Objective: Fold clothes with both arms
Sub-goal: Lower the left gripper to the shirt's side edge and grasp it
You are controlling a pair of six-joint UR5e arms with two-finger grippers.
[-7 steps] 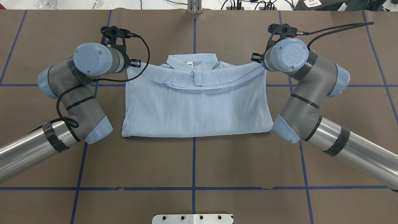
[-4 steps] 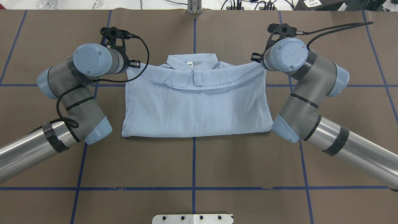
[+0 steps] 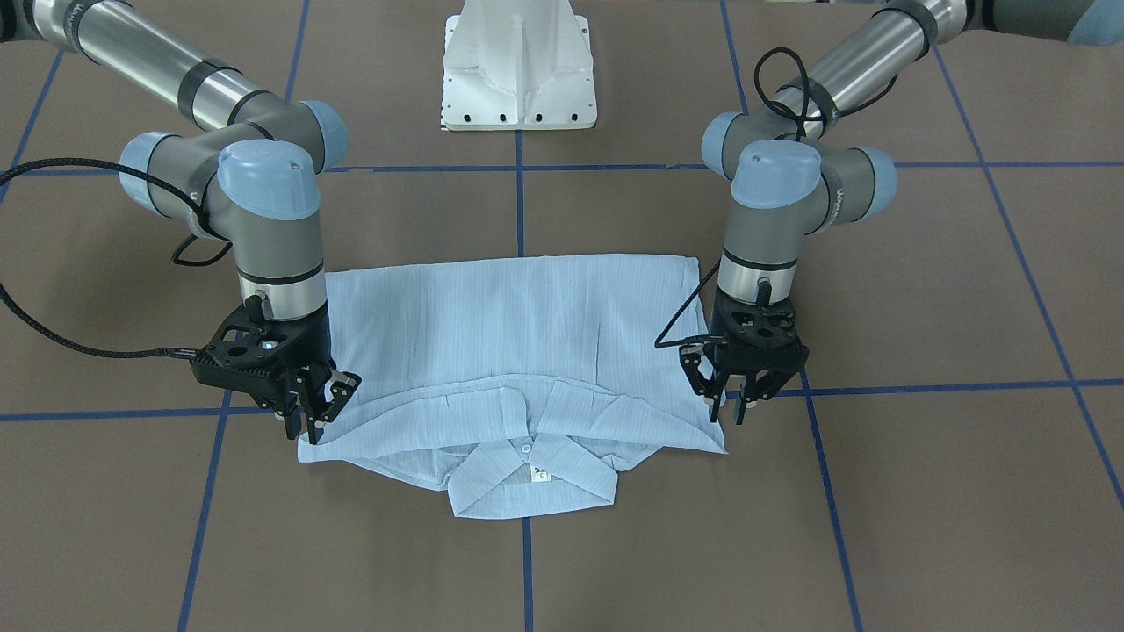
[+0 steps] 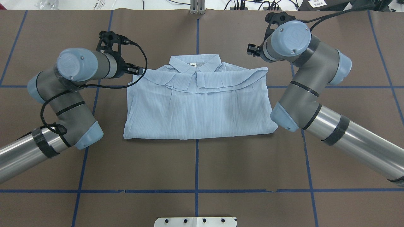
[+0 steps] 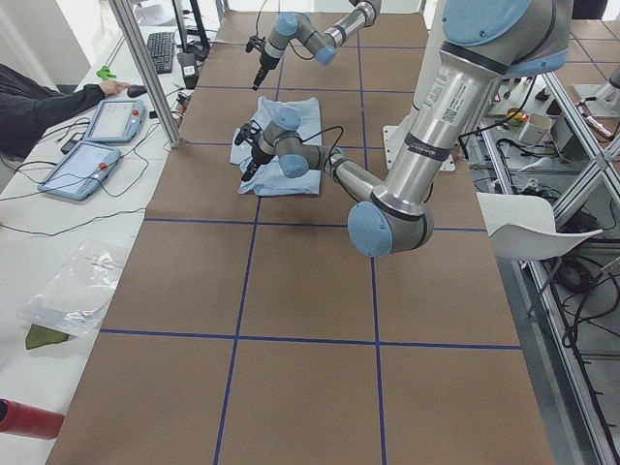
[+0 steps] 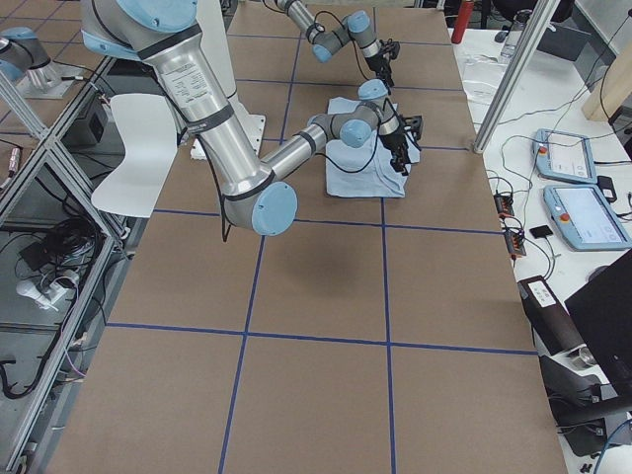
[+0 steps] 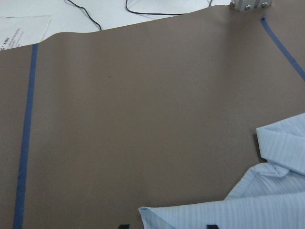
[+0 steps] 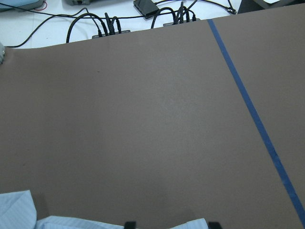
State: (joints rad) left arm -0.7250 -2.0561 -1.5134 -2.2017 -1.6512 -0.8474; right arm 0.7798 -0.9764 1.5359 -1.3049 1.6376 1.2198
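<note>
At near edge, centre: white base (image 4: 195, 221). Brown bench (image 4: 252, 164) crossed by blue tape grid (image 4: 196, 157).

In from near-left corner: left arm (image 4: 68, 104). In from near-right corner: right arm (image 4: 303, 101), with embossed UR mark on its light-blue cap (image 4: 291, 34). Small lettering on left arm's housing in front view, too small to read.

Mid-bench, toward far edge: shirt (image 4: 199, 107), light blue, finely striped, folded into a wide rectangle. Flat on bench, astride centre tape line, folded edge nearest, collar (image 4: 194, 61) farthest. Inside collar: white label (image 3: 542, 475), print too small to read. Just beside it: small white button (image 3: 526, 448).

Over shirt's far-left corner: left gripper (image 3: 731, 405), pointing down, jaws apart, gripping nothing. Same in left wrist view: both tips spread at bottom edge, shirt corner loose below.

Over far-right corner: right gripper (image 3: 303, 426), pointing down, jaws likewise apart, nothing held. Tips well above cloth, not touching.

Along far edge: black cables (image 4: 246, 4) and metal post (image 4: 197, 8) at centre. Off far-left corner: printed sheet (image 7: 19, 33), text unreadable.
</note>
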